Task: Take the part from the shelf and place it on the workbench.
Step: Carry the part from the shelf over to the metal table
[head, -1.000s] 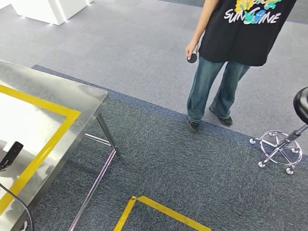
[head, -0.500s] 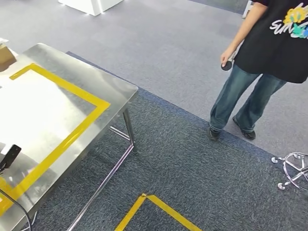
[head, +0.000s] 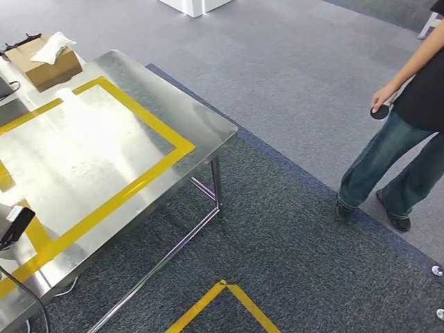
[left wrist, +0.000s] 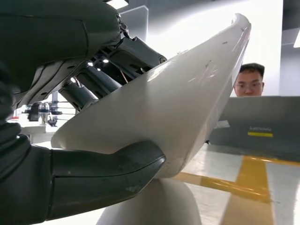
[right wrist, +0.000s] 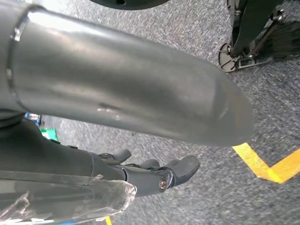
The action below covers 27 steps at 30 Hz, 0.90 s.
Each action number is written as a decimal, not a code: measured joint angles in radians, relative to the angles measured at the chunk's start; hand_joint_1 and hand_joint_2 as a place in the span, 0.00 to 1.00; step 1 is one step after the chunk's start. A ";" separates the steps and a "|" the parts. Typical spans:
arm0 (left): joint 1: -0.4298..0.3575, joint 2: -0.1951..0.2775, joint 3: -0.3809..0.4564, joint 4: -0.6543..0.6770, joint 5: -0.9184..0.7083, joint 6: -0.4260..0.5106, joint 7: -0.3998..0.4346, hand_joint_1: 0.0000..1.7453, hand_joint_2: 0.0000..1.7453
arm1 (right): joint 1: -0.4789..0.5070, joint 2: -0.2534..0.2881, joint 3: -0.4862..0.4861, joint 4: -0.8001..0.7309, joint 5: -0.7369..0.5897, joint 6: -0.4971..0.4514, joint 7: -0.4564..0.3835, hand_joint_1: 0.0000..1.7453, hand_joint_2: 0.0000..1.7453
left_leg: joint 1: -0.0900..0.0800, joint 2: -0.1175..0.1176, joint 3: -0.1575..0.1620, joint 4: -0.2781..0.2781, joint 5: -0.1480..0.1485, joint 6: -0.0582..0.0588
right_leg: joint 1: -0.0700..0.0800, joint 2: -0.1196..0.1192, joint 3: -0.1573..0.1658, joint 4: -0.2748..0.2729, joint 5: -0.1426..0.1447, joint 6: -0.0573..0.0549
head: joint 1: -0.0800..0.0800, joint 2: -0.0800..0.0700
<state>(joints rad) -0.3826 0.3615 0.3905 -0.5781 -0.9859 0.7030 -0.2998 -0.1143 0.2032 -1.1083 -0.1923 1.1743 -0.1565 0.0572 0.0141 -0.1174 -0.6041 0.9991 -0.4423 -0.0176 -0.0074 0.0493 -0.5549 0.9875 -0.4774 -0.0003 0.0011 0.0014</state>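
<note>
Landmark: the polished steel workbench with yellow tape rectangles; every place below is given from it.
Far-left corner of the workbench: you see a brown cardboard box with a white cloth on top, resting on the bench surface.
Near-left edge of the workbench: a small black device on a cable moves along with you, in front of the yellow tape.
Left hand: in the left wrist view it grips the long white curved plastic part, thumb below and dark fingers above.
Task's thing: the part is in your left hand, above the bench top; whether it already touches the surface I cannot tell.
Right hand: it hangs over the carpet near the workbench, it holds nothing, the fingers are nearly straight and slightly apart.
Right of the workbench: a person in blue jeans stands well apart on the grey carpet, holding a small black round object.
Step in hand: I judge the part is taken and you are carrying it to the bench.
Next move: bring the part down inside the tape rectangle, flat, then loosen the fingers; mind that the long part can tip.
</note>
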 joint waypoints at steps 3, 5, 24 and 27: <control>-0.001 -0.001 0.001 0.000 0.002 0.000 0.000 1.00 1.00 | 0.001 0.000 0.000 0.000 -0.002 0.007 -0.005 0.00 0.00 | -0.002 0.086 -0.071 0.149 -0.081 -0.010 | 0.003 -0.041 0.004 -0.007 0.001 -0.015 | -0.007 0.000; 0.004 -0.007 0.001 0.000 0.002 0.000 0.000 1.00 1.00 | 0.003 0.000 0.000 0.000 -0.004 0.009 -0.007 0.00 0.00 | 0.001 0.107 -0.125 0.261 -0.119 -0.016 | 0.006 -0.069 0.004 -0.007 -0.003 -0.019 | -0.007 0.000; -0.001 -0.006 0.014 -0.006 -0.007 0.000 -0.018 1.00 1.00 | 0.003 0.000 0.000 0.000 -0.001 0.018 -0.011 0.00 0.00 | -0.006 0.047 0.020 -0.013 0.002 0.035 | 0.003 -0.033 -0.084 0.169 -0.055 0.029 | 0.003 0.000; -0.003 -0.008 0.018 -0.006 -0.011 0.000 -0.019 1.00 1.00 | 0.000 -0.001 0.000 0.000 -0.003 0.015 -0.016 0.00 0.00 | -0.007 0.022 0.013 -0.008 0.002 0.022 | -0.001 0.011 -0.018 0.024 -0.006 0.019 | 0.002 0.000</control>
<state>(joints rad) -0.3854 0.3533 0.4087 -0.5838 -0.9973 0.7031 -0.3188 -0.1143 0.2026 -1.1082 -0.1923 1.1709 -0.1413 0.0408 0.0076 -0.0953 -0.5907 0.9909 -0.4407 0.0044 -0.0086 0.0603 -0.5726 1.0118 -0.4836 0.0188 0.0029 0.0015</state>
